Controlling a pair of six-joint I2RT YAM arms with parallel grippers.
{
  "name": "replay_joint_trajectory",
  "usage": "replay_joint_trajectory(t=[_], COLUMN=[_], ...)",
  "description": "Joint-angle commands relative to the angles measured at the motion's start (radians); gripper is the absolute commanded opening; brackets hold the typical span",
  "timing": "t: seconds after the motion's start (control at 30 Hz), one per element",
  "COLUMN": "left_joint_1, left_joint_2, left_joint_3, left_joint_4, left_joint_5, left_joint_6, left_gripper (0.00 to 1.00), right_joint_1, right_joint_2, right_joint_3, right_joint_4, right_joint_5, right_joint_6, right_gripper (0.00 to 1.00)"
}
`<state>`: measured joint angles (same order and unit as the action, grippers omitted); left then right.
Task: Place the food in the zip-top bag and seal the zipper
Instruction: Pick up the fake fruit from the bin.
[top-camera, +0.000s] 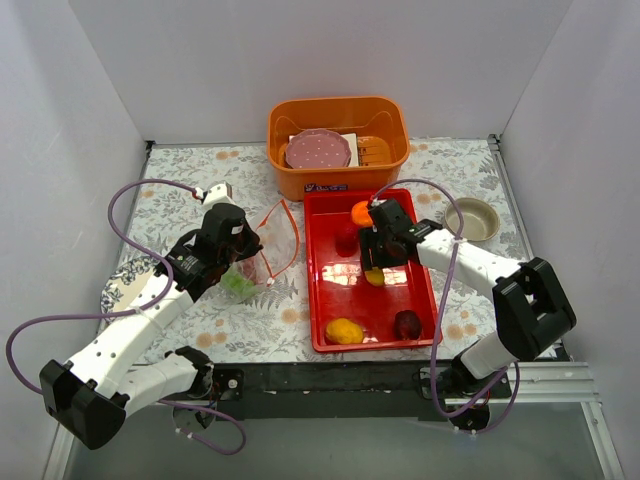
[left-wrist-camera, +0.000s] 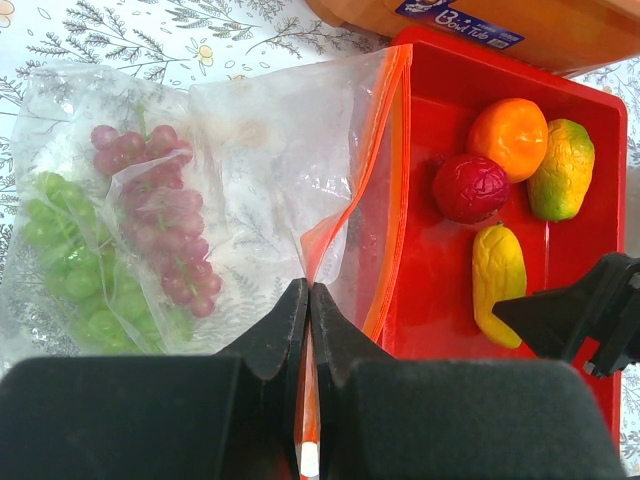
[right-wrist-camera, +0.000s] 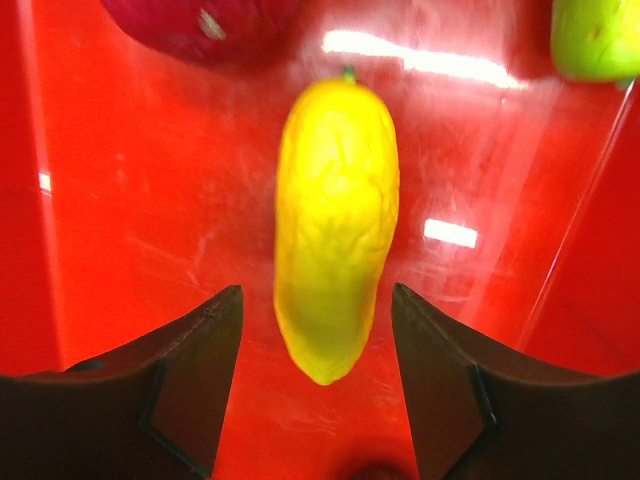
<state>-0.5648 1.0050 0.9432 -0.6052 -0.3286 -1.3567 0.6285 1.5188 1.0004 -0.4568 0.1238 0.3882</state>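
The clear zip-top bag (left-wrist-camera: 250, 150) lies on the floral cloth left of the red tray, with purple grapes (left-wrist-camera: 165, 220) and green grapes (left-wrist-camera: 70, 270) inside. My left gripper (left-wrist-camera: 308, 292) is shut on its orange-red zipper (left-wrist-camera: 385, 180) and holds the mouth open just left of the tray; it also shows in the top view (top-camera: 248, 258). My right gripper (right-wrist-camera: 315, 300) is open, low in the tray, with its jaws on either side of the yellow banana-like piece (right-wrist-camera: 335, 220). An orange (left-wrist-camera: 513, 135), a dark-red piece (left-wrist-camera: 470, 187) and a green-yellow mango (left-wrist-camera: 562, 170) lie nearby.
The red tray (top-camera: 322, 300) also holds a yellow mango (top-camera: 344, 330) and a dark-red piece (top-camera: 407, 324) at its near end. An orange tub (top-camera: 338, 180) with a pink plate (top-camera: 318, 151) stands behind. A small bowl (top-camera: 473, 218) sits at the right.
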Motion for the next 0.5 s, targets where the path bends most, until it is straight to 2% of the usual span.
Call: replay_joint_trajectory(t=[0.0, 0.23, 0.47], left_joint_1=[0.005, 0.005, 0.005], left_joint_2=[-0.011, -0.016, -0.02], left_joint_3=[0.022, 0.019, 0.009], left_joint_4=[0.004, -0.004, -0.01], left_joint_5=[-0.006, 0.01, 0.016], left_joint_6=[0.005, -0.005, -0.007], left_gripper=[0.0, 0.0, 0.0], right_joint_1=[-0.001, -0.001, -0.001], right_joint_2=[-0.022, 0.004, 0.037], right_joint_3=[-0.055, -0.065, -0.069], right_joint_4=[0.05, 0.081, 0.093], right_joint_5=[-0.001, 0.005, -0.039], right_joint_6=[-0.012, -0.037, -0.049], right_gripper=[0.68, 0.65, 0.52])
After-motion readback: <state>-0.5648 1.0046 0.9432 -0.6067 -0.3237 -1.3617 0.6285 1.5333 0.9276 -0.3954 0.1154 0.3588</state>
